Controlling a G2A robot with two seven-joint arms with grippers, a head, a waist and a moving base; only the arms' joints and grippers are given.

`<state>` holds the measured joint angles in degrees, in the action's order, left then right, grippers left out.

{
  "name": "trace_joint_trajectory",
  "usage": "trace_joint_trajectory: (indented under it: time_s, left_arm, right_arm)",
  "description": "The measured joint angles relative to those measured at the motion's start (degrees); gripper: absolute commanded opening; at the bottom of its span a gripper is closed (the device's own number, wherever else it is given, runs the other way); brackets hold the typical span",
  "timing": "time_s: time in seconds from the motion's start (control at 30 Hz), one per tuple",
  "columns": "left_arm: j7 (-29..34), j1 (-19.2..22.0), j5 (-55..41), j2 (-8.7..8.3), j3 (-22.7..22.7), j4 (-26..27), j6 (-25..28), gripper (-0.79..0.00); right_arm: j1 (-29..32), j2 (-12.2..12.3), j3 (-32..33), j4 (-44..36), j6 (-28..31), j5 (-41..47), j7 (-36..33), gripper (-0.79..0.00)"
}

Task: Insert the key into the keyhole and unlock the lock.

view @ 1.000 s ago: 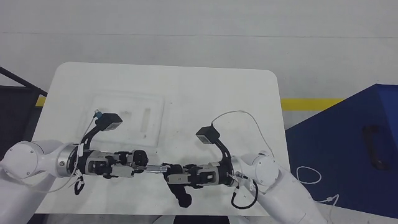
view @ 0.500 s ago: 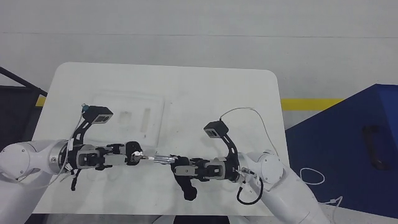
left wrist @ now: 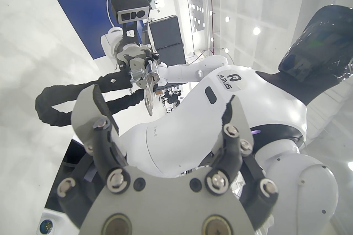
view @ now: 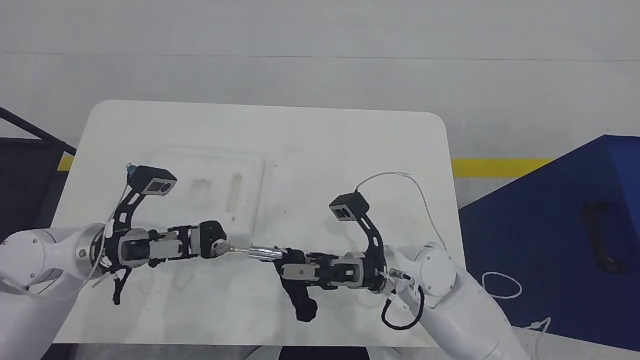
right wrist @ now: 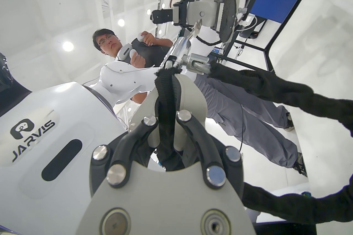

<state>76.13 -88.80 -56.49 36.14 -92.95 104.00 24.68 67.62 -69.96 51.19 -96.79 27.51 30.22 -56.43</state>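
The lock (right wrist: 180, 53) is held above the worktop (view: 330, 150), clamped in the right end effector (right wrist: 165, 81), so that the key (left wrist: 149, 98) projecting from its keyhole (left wrist: 151, 78) is presented to the left end effector (left wrist: 165, 99), whose jaws are held apart.

Over the near part of the table (view: 400, 150) the two grippers face each other, the left gripper (view: 218, 243) on the left and the right gripper (view: 284, 259) near it on the right. The lock (left wrist: 147, 77) sits in the right gripper's closed fingers. The key (left wrist: 149, 102) is in its keyhole, between the grippers, ahead of the left gripper's spread fingers. The cable loop (view: 300, 305) hangs from the lock toward the table's near edge. A flat tray (view: 180, 175) lies behind the left gripper.
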Motion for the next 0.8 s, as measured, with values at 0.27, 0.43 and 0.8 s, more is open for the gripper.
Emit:
trace_joint_trajectory:
  time_s: [0.27, 0.43, 0.8]
  left_arm:
    - [0.98, 0.63, 0.67, 0.71, 0.05, -0.48, 0.00, -0.354]
    - [1.62, 1.19, 1.00, 1.17, 0.34, -0.36, -0.18, -0.400]
    - [2.62, 1.97, 2.52, 1.99, 0.46, -0.08, -1.52, -0.453]
  right_arm:
    - [0.40, -0.15, 0.08, 0.49, -0.61, 3.17, -0.31, -0.785]
    - [-0.05, -0.36, -0.20, 1.30, -0.63, 4.62, -1.31, -0.785]
    - [-0.27, -0.61, -0.56, 0.89, -1.49, 3.58, -1.32, -0.785]
